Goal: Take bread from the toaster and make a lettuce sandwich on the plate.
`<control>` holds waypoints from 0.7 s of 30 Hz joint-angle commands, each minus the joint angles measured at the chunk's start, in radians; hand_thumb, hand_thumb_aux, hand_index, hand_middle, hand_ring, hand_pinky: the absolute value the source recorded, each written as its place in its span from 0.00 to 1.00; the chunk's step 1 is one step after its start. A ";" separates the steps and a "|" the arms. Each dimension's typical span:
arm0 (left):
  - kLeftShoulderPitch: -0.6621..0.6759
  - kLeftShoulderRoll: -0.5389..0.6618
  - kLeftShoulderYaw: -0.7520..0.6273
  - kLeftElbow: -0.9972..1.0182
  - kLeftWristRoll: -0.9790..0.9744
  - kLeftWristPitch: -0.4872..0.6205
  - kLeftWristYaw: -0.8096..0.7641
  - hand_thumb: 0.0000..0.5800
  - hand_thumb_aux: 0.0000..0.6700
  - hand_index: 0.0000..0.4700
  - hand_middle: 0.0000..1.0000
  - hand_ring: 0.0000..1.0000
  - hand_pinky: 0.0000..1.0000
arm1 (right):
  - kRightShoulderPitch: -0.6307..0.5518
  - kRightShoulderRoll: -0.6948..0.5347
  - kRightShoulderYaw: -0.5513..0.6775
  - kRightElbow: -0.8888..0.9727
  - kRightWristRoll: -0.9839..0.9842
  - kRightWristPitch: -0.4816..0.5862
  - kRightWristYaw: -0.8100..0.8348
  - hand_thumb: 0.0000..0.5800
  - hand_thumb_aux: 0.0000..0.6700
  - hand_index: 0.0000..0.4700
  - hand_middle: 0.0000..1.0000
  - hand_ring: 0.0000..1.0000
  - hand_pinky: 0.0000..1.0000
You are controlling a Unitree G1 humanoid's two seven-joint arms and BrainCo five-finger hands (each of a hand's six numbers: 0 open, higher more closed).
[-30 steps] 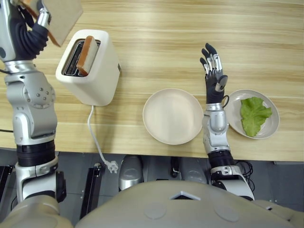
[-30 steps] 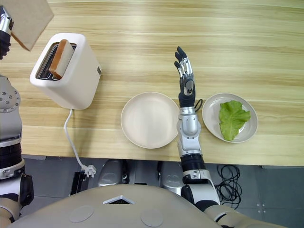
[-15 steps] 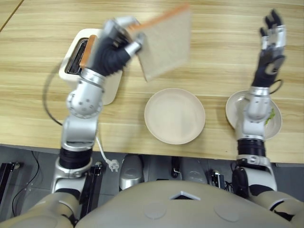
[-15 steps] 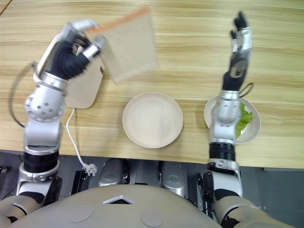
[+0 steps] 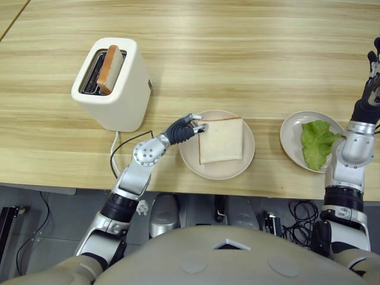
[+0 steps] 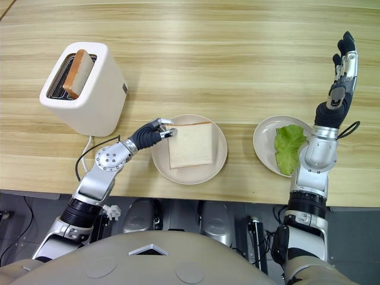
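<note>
A white toaster (image 5: 113,89) stands at the left of the wooden table, with one bread slice (image 5: 110,67) upright in its slot. A second bread slice (image 5: 221,140) is held just above the beige plate (image 5: 187,153) in the middle. My left hand (image 5: 183,128) sits at the plate's left rim, its fingertips pinched on the slice's upper left corner. A lettuce leaf (image 5: 316,143) rests on a small plate (image 5: 290,128) at the right. My right hand (image 6: 339,76) is raised beyond that plate, fingers straight, holding nothing.
The toaster's cord (image 5: 117,155) runs from its base over the table's front edge, passing under my left forearm. Bare wooden tabletop (image 5: 237,53) stretches behind the plates.
My left hand has brought the bread slice down from the air by the toaster to just above the middle plate. The right hand has swung from between the plates to the far right.
</note>
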 commanded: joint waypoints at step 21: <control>-0.098 0.101 0.009 -0.004 0.343 -0.103 0.196 0.00 0.00 0.00 0.00 0.00 0.00 | 0.059 -0.086 -0.025 0.012 -0.104 -0.026 -0.026 0.00 0.00 0.00 0.00 0.00 0.00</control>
